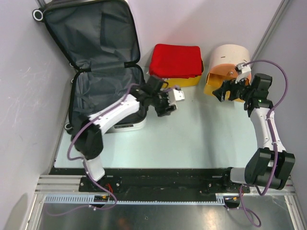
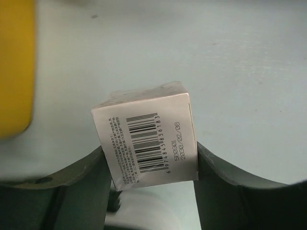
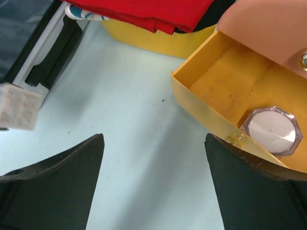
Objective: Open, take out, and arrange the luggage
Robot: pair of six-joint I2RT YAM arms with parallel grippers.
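The luggage [image 1: 93,57] lies open at the far left, both halves showing dark grey lining; its edge [image 3: 33,43] also shows in the right wrist view. Just right of it, my left gripper [image 1: 173,99] [image 2: 148,165] is shut on a small white box [image 1: 179,94] [image 2: 144,139] with a barcode, held above the table. The same box [image 3: 17,106] appears at the left edge of the right wrist view. My right gripper [image 1: 224,92] [image 3: 153,143] is open with nothing between its fingers, just in front of the open drawer [image 3: 230,81].
A yellow basket [image 1: 192,81] [image 2: 14,67] holding a folded red cloth [image 1: 175,60] [image 3: 144,12] stands at the back middle. At the back right, the round cream-and-orange drawer box [image 1: 230,57] has its drawer pulled out with an octagonal clear jar [image 3: 271,130] inside.
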